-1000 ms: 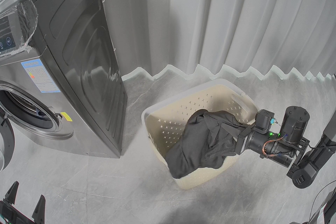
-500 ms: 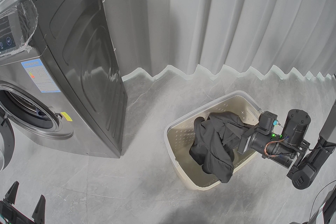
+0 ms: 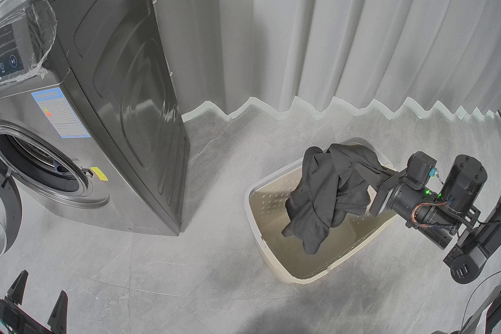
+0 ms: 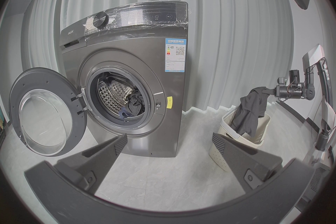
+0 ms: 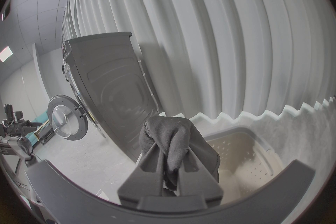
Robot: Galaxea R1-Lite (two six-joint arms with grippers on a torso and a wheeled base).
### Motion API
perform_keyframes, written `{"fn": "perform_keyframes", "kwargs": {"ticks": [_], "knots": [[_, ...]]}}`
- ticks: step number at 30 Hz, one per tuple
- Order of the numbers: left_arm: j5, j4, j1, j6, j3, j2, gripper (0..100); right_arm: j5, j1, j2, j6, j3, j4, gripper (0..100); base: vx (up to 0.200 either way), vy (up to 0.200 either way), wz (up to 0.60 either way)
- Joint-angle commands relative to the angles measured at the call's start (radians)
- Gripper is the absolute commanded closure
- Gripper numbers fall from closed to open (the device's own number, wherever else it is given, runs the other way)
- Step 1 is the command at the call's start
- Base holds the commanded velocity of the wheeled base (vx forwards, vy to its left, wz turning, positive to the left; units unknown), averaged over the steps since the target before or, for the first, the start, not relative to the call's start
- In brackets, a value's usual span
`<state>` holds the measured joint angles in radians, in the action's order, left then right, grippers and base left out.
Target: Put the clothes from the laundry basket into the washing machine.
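Holding a dark garment [image 3: 329,189] up over the laundry basket [image 3: 269,204], with the washing machine [image 3: 104,90] open off to the left.

At far left, well above the floor [image 3: 209,257]: left jaws spread wide. Next along: machine with its round door [image 4: 45,112] swung open and a dark piece of clothing [image 4: 134,104] already in the drum. Further right, near the curtain [image 3: 339,11] and well apart from the machine: cream basket on the floor. Over its far end: garment bunched and hanging, lower folds drooping inside the basket. At right: right jaws pressed together on the garment's upper edge, pinching it.
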<state>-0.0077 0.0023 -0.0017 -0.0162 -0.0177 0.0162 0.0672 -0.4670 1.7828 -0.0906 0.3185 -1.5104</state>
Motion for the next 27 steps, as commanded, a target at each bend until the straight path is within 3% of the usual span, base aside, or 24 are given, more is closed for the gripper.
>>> {"fn": "perform_keyframes", "kwargs": {"ticks": [1, 3, 10, 15, 22, 27], "knots": [[0.0, -0.001, 0.0, -0.004, 0.016, -0.016, 0, -0.069, -0.012, -0.175, 0.019, -0.021, 0.062, 100, -0.2, 0.0, 0.0], [0.003, 0.001, 0.0, -0.007, 0.016, -0.016, 0, -0.103, -0.013, -0.237, 0.019, -0.022, 0.133, 100, -0.2, 0.0, 0.0], [0.005, 0.001, 0.0, -0.015, 0.016, -0.016, 0, -0.158, -0.036, -0.467, 0.019, -0.004, 0.443, 100, -0.2, 0.0, 0.0], [0.005, 0.001, -0.001, -0.015, 0.016, -0.016, 0, -0.162, -0.048, -0.563, 0.017, 0.027, 0.59, 100, -0.2, 0.0, 0.0], [0.005, 0.001, 0.0, -0.016, 0.016, -0.016, 0, -0.152, -0.051, -0.585, 0.015, 0.056, 0.648, 100, -0.2, 0.0, 0.0], [0.008, 0.001, 0.0, -0.015, 0.016, -0.016, 0, -0.152, -0.097, -0.585, 0.012, 0.056, 0.65, 100, -0.2, 0.0, 0.0]]}}
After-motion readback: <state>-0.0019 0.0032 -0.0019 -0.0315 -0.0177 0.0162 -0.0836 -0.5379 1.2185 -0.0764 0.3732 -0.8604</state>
